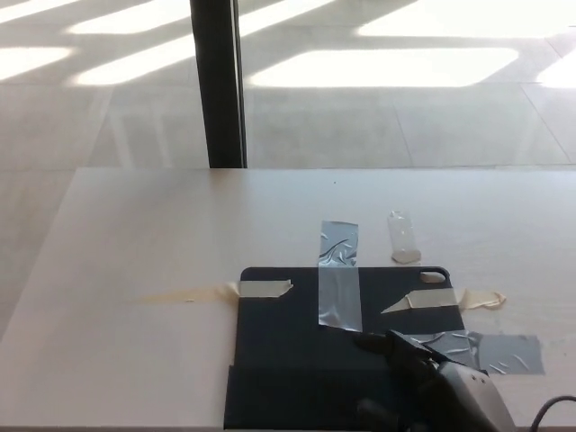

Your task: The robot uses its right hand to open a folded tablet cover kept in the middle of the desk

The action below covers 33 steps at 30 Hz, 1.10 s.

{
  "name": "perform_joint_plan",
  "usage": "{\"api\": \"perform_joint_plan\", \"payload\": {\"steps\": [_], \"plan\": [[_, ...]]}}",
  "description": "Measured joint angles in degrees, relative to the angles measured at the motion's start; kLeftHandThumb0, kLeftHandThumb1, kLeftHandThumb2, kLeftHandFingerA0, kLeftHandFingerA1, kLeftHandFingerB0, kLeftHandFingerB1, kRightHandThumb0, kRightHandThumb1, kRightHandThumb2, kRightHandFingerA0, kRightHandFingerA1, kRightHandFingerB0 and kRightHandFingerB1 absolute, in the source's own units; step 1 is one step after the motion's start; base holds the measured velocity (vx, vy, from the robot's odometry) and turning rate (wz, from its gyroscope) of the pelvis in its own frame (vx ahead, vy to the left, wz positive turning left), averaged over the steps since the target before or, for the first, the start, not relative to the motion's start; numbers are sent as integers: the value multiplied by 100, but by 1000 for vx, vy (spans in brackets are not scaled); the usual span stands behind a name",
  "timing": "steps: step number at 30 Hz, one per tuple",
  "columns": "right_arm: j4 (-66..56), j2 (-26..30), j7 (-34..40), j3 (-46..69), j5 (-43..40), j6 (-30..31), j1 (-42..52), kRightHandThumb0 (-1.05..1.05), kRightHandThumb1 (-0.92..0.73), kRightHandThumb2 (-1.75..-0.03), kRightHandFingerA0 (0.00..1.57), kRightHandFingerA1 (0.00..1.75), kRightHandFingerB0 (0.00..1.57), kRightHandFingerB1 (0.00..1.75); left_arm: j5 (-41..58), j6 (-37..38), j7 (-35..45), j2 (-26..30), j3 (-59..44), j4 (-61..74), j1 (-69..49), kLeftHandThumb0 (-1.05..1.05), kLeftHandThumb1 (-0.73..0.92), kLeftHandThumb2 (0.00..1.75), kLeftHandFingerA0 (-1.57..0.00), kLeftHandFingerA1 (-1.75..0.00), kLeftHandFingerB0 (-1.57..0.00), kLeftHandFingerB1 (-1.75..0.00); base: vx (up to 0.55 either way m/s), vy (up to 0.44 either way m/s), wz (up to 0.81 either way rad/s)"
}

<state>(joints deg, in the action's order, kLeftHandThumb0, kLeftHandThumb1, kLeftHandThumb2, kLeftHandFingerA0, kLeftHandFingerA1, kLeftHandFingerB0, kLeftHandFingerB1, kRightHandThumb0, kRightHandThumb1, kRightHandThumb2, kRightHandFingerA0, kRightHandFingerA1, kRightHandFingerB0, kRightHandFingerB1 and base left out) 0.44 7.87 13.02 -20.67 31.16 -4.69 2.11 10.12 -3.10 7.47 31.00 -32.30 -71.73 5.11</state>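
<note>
At the near middle of the pale desk point(135, 234), in the head view, lies the dark tablet cover point(297, 360), flat and reaching down to the desk's front edge. It is fastened in place: a strip of silver-grey glossy tape point(339, 274) runs from the desk over its far edge, a beige masking tape piece point(259, 289) crosses its far left corner, and another beige piece point(441, 300) crosses the far right corner and trails off onto the desk. I judge the tapes are there to keep the cover's lower part from sliding or lifting while the upper flap is raised. A grey tape strip runs across the cover's right edge onto the desk, and a small clear scrap point(402, 237) lies beyond the far edge, apart from the cover.

The right hand point(423, 382) enters from the bottom right and rests over the cover's near right portion, a dark finger pointing across the surface toward the silver-grey tape. Whether its fingers are pinching the flap or simply lying on it cannot be told; the lower part of the hand is cut off by the frame. The left hand does not show.

No brand, label or writing is readable on the cover, the tapes or the hand.
</note>
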Motion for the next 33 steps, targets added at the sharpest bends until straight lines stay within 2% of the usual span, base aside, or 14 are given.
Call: {"api": "perform_joint_plan", "payload": {"steps": [1,3,4,5,6,7,15,16,17,25,26,27,28,33], "plan": [[-35,-46,-16,40,-38,32,23,-90,-71,-113,75,67,38,54,0,0,0,0,0,0,2,-91,92,71,-74,-76,-46,-61,0,0,0],[-194,-223,-86,197,-218,184,112,-90,-73,-112,74,66,38,53,0,0,0,0,0,0,9,-94,92,69,-76,-78,-46,-63,0,0,0],[-274,-296,-115,255,-279,244,159,-91,-90,-68,77,56,46,41,0,0,-1,0,0,0,9,-95,92,69,-73,-79,-44,-63,0,0,0],[-384,-392,-156,321,-373,327,227,-91,-90,-68,77,56,46,41,0,0,-1,0,-1,0,10,-95,92,69,-73,-79,-44,-63,0,0,0],[-463,-454,-186,363,-435,382,277,-86,-70,-111,68,65,40,53,0,0,0,0,-1,0,12,-96,92,70,-75,-78,-46,-63,0,0,0],[-556,-519,-218,404,-498,444,339,-91,-91,-68,76,53,49,41,0,0,0,0,-1,0,15,-96,92,69,-74,-77,-47,-63,0,0,0],[-1317,-891,-475,695,-1033,886,892,-90,-92,-68,71,55,43,41,0,0,0,0,-2,0,40,-93,92,69,-73,-77,-46,-63,0,0,0],[-1418,-923,-516,740,-1107,937,963,-88,-73,-114,63,65,38,54,0,0,0,0,-2,0,43,-93,92,70,-74,-77,-45,-63,0,0,0],[-1502,-953,-551,776,-1170,983,1025,-92,-92,-68,72,55,45,40,1,0,0,0,-2,1,45,-93,92,70,-72,-78,-45,-63,0,0,0],[-2118,-1038,-896,1094,-1679,1465,1552,-92,-92,-70,67,54,45,41,0,0,-1,0,-3,0,90,-91,92,72,-74,-77,-46,-62,0,0,0],[-2125,-1037,-912,1114,-1696,1498,1586,-89,-72,-114,63,64,41,54,0,0,-2,0,-4,0,91,-90,92,73,-74,-77,-46,-63,0,0,0],[-2171,-1034,-986,1214,-1797,1669,1732,-90,-72,-114,64,64,40,54,0,0,-1,0,-4,0,101,-89,92,73,-74,-76,-47,-63,0,0,0],[-2200,-1031,-1024,1262,-1838,1744,1801,-93,-92,-68,73,56,43,41,0,0,-1,0,-4,1,110,-88,92,72,-75,-77,-47,-63,0,0,0],[-2381,-1001,-1230,1556,-2103,2189,2214,-92,-92,-70,71,54,45,41,0,0,-1,0,-4,2,156,-89,92,72,-76,-77,-47,-63,0,0,0]]}}
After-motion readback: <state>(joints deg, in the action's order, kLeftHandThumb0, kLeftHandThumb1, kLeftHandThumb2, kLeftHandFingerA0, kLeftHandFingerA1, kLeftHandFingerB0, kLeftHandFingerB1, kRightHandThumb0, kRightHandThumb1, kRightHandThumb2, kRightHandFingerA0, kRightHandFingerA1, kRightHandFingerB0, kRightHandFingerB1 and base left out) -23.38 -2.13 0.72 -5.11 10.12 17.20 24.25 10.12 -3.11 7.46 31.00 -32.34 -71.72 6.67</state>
